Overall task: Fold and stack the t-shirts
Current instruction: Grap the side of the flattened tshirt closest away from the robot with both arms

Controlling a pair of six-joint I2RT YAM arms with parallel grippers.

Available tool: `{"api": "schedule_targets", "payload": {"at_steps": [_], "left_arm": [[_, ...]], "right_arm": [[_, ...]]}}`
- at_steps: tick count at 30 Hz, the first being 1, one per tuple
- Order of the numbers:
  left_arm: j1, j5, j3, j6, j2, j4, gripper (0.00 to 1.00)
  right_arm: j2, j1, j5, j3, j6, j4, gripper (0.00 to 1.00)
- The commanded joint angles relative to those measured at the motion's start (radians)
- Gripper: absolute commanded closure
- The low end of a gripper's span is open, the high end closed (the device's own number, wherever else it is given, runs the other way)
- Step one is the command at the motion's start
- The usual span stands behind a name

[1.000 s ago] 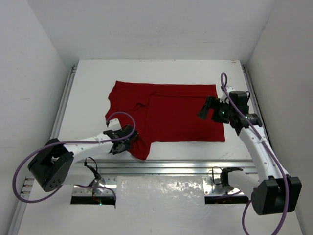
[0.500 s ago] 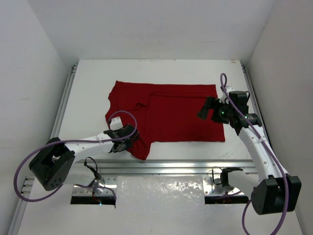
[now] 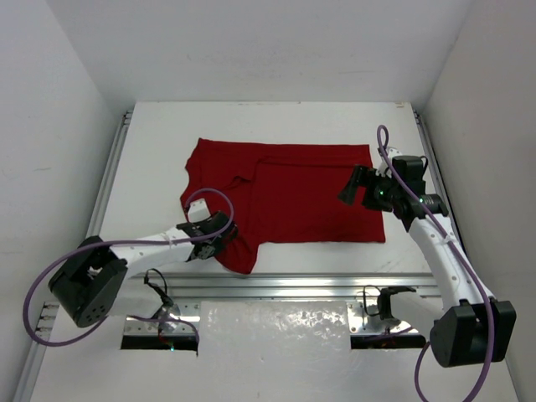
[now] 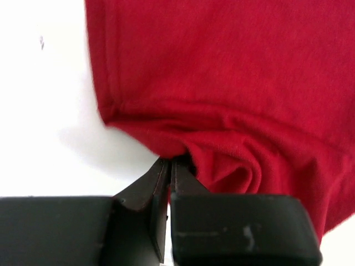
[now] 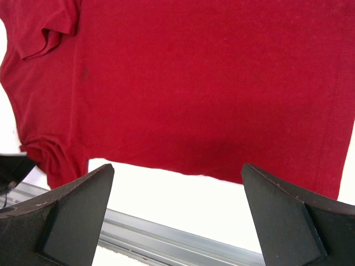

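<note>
A plain dark red t-shirt (image 3: 289,193) lies mostly flat on the white table, one sleeve folded over near its left side. My left gripper (image 3: 219,243) is at the shirt's near left corner, shut on a bunched fold of the red cloth (image 4: 222,149). My right gripper (image 3: 358,186) hovers open above the shirt's right part, holding nothing. In the right wrist view the shirt (image 5: 194,83) fills the upper part, with its near hem just above the gap between the two spread fingers (image 5: 72,205).
A metal rail (image 3: 318,286) runs along the table's near edge, also seen in the right wrist view (image 5: 166,244). White walls close in the table on three sides. A rail (image 3: 113,176) borders the left side. White table (image 3: 251,126) lies beyond the shirt.
The left gripper has shifted very slightly at the shirt's near left corner. The right arm and the rest of the shirt have not moved.
</note>
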Motion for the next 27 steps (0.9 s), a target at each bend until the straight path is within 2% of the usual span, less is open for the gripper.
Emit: {"api": "schedule_targets", "payload": {"at_steps": [1,5,7,15,19,25,27], "left_arm": [[-0.057,0.007,-0.003,-0.084,-0.123,-0.109,1.00],[-0.120,0.009,0.012,-0.159,-0.309,-0.244,1.00],[-0.135,0.007,0.027,-0.182,-0.352,-0.287,1.00],[-0.143,0.022,0.092,-0.079,-0.510,-0.361,1.00],[-0.143,0.078,0.093,-0.044,-0.559,-0.316,1.00],[-0.142,0.110,0.047,-0.042,-0.631,-0.266,1.00],[-0.142,0.122,0.037,-0.027,-0.656,-0.250,1.00]], "right_arm": [[0.012,0.003,0.034,-0.005,-0.002,0.013,0.01],[0.033,0.000,0.148,-0.028,0.044,-0.014,0.01],[0.045,-0.005,0.185,-0.056,0.067,-0.025,0.01],[0.042,-0.163,0.257,-0.217,0.165,0.059,0.04],[0.088,-0.184,0.338,-0.214,0.190,0.036,0.11],[0.068,-0.195,0.370,-0.309,0.239,0.077,0.22],[0.077,-0.194,0.366,-0.320,0.241,0.108,0.32]]}}
